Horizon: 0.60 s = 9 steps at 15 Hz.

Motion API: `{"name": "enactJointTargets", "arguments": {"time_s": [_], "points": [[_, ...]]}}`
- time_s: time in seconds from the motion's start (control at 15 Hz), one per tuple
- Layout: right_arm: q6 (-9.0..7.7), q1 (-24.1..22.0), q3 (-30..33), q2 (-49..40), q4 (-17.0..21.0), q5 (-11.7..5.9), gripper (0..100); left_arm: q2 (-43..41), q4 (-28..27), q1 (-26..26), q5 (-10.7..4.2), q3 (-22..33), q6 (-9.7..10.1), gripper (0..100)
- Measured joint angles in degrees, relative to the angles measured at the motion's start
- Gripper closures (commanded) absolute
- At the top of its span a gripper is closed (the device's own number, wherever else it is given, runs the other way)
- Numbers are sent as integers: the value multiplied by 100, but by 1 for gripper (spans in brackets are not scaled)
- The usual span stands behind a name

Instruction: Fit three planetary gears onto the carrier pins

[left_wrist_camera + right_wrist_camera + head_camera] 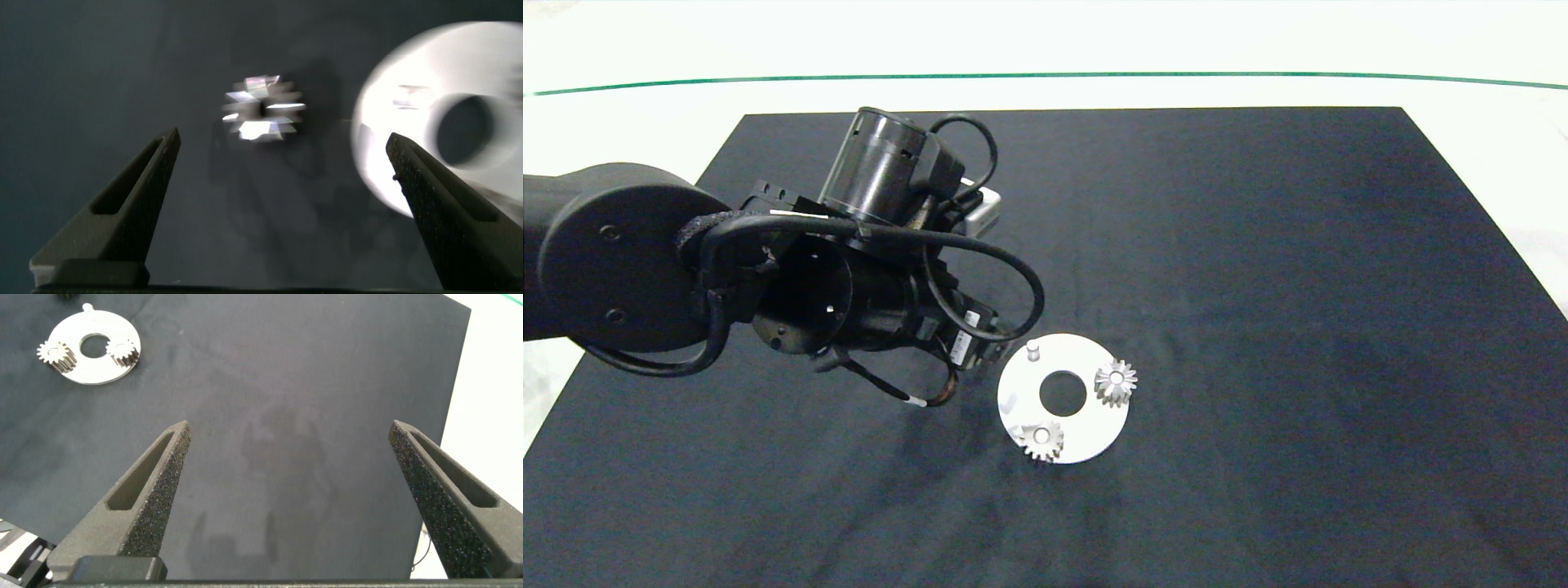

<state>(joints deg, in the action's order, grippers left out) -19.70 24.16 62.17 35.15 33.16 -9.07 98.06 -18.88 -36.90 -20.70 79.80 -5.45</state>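
A white disc [1021,384] lies on the black mat. Two planetary gears [1116,381] [1041,441] sit on carrier pins, and one carrier pin [1033,349] stands bare at the disc's far-left edge. A third gear [263,106] lies flat on the mat beside the disc [384,155]; in the head view my left arm [849,269] hides it. My left gripper [283,139] hovers open above the mat, with the loose gear just ahead of the gap between its fingers, untouched. My right gripper [291,429] is open and empty, far from the disc [86,367].
The black mat [1298,327] covers most of the white table. A green line [1094,75] runs along the far side. The left arm's cables [980,253] loop out above the mat close to the disc.
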Motion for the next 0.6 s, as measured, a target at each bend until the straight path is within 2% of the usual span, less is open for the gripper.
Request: {"name": "enactJointTargets", "arguments": {"time_s": [0.2,0.6], "points": [[-9,0,1,-37,-2,0,0,108,-2,325,9,32,11,0],[-11,0,4,-67,-4,-10,0,489,1,366,9,193,20,0]]}}
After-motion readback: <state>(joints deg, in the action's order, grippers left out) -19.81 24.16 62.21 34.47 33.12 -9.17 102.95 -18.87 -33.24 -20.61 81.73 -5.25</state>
